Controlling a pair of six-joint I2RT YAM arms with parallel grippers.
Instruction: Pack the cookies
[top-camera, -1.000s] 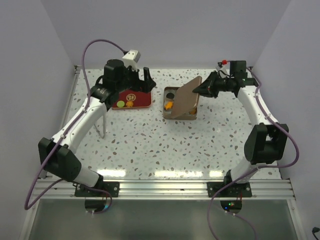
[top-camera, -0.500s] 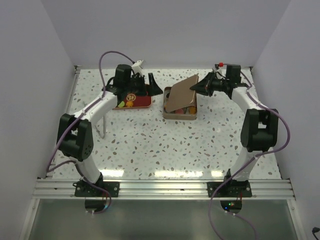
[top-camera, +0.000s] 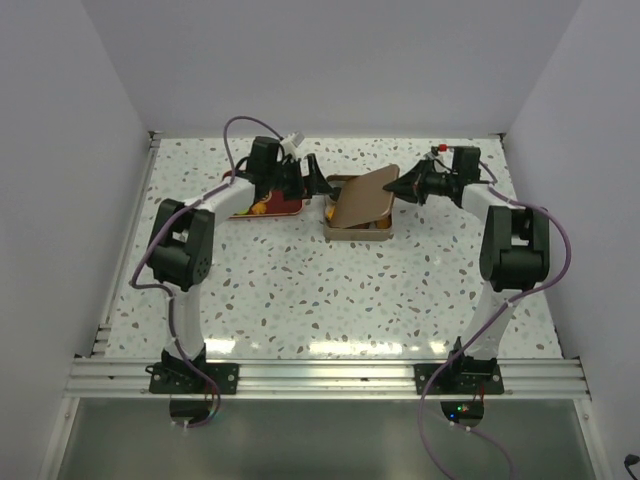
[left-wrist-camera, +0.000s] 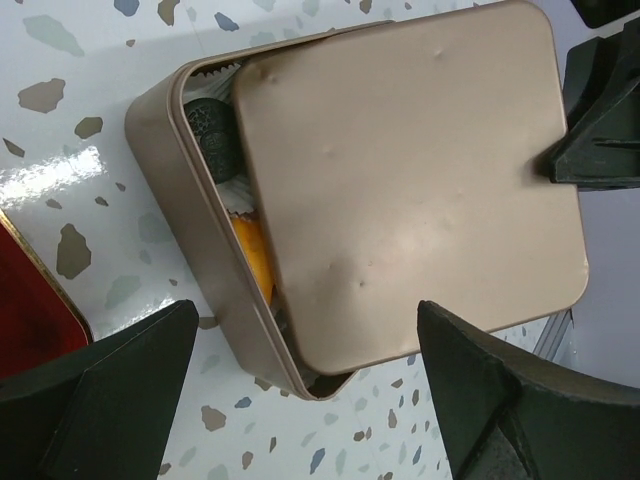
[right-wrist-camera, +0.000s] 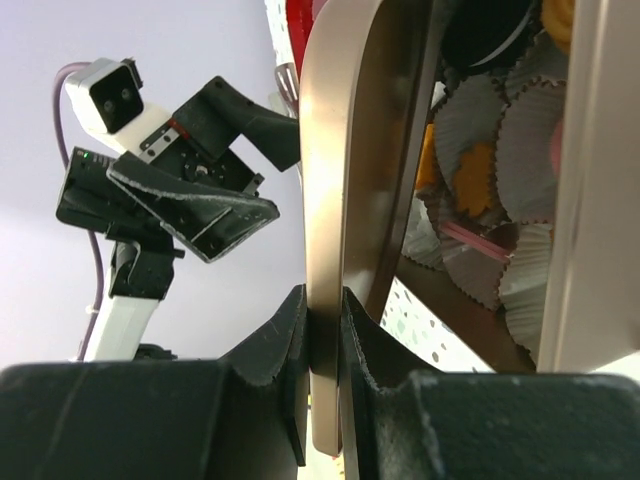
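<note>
A shallow gold-coloured rectangular metal tin (top-camera: 357, 229) sits on the white speckled bench (top-camera: 330, 290) near its far edge, about midway between the left and right sides. The matching flat gold lid (left-wrist-camera: 410, 170) lies tilted over the tin, its right edge raised. It covers most of the opening and leaves a strip along one side uncovered. The right hand (right-wrist-camera: 322, 330) is clamped on the lid's raised edge, one finger (right-wrist-camera: 275, 345) against each face. The cookies are inside the tin: a round black one (left-wrist-camera: 210, 138) and an orange one (left-wrist-camera: 256, 262) show in the uncovered strip. The right wrist view shows more orange (right-wrist-camera: 478, 165) and pink (right-wrist-camera: 472, 240) pieces in pleated white paper cups (right-wrist-camera: 525, 110). The left hand (top-camera: 313, 187) hangs just beside the tin's left side, its fingers (left-wrist-camera: 110, 385) spread wide and holding nothing. A red rounded tray (top-camera: 283, 207) lies on the bench left of the tin, partly under the left arm.
</note>
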